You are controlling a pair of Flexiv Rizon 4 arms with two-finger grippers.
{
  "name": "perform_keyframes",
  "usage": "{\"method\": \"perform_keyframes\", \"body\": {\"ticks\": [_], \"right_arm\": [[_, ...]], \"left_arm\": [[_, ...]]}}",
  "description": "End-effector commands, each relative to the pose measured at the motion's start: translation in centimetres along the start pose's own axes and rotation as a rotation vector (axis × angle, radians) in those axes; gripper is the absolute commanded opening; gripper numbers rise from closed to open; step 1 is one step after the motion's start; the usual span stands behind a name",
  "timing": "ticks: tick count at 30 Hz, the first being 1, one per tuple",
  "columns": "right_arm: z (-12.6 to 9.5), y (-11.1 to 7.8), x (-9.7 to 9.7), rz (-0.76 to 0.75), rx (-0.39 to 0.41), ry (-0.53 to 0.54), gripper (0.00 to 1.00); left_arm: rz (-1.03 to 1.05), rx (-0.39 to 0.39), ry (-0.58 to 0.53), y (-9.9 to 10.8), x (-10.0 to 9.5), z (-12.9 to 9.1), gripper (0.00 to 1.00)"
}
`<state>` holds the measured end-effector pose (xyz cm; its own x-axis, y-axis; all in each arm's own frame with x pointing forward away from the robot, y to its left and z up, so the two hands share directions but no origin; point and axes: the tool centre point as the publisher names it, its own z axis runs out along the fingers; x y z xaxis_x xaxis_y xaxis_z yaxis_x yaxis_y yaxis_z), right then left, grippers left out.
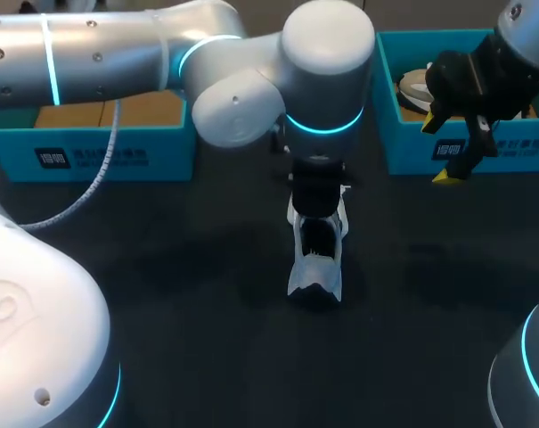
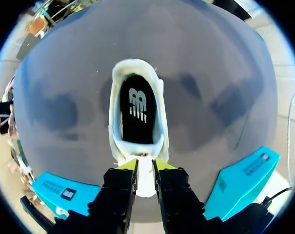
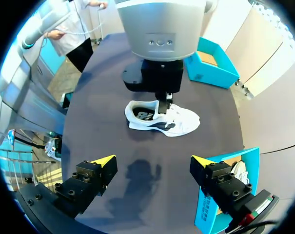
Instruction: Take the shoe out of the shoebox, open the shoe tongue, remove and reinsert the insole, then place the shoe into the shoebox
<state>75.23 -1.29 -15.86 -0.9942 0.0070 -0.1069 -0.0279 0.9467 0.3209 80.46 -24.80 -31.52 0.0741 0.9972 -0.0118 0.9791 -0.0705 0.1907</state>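
A white shoe (image 1: 315, 263) lies on the dark table (image 1: 180, 267) in the middle, its toe toward the boxes at the back. My left gripper (image 1: 318, 198) stands over it. In the left wrist view the left gripper (image 2: 146, 165) is shut on the white tongue (image 2: 146, 181), held back from the opening. The black insole (image 2: 137, 109) lies inside the shoe (image 2: 119, 141). My right gripper (image 1: 443, 150) hangs open by the right box, holding nothing. From the right wrist view the right gripper (image 3: 151, 161) is well short of the shoe (image 3: 179, 122).
A teal shoebox (image 1: 109, 143) stands at the back left. A second teal box (image 1: 483, 147) at the back right holds another shoe (image 1: 414, 89). That box (image 3: 225, 195) is beside my right gripper's finger.
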Motion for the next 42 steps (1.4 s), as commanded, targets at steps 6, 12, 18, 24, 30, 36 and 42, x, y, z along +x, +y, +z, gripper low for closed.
{"method": "perform_keyframes", "body": {"ticks": [6, 12, 18, 24, 30, 36, 42], "right_arm": [[0.1, 0.0, -0.1, 0.000, 0.003, 0.002, 1.00], [0.1, 0.0, -0.1, 0.000, 0.003, 0.002, 1.00], [0.1, 0.0, -0.1, 0.000, 0.003, 0.002, 1.00], [0.1, 0.0, -0.1, 0.000, 0.003, 0.002, 1.00], [0.1, 0.0, -0.1, 0.000, 0.003, 0.002, 1.00], [0.1, 0.0, -0.1, 0.000, 0.003, 0.002, 1.00], [0.1, 0.0, -0.1, 0.000, 0.003, 0.002, 1.00]], "left_arm": [[-0.117, -0.003, 0.002, -1.9, -0.2, 1.0, 0.24], [-0.173, -0.007, -0.003, -1.6, 0.2, -0.1, 0.25], [-0.250, 0.033, 0.020, -2.1, 0.3, 0.2, 0.29], [-0.400, 0.038, 0.014, -2.1, 1.6, -1.2, 0.40], [-0.549, 0.022, 0.048, -2.7, 3.0, -2.9, 0.65], [-0.668, 0.017, 0.042, -3.2, 4.7, -3.8, 0.51], [-0.779, 0.029, 0.024, -4.0, 6.6, -4.3, 0.65]]}}
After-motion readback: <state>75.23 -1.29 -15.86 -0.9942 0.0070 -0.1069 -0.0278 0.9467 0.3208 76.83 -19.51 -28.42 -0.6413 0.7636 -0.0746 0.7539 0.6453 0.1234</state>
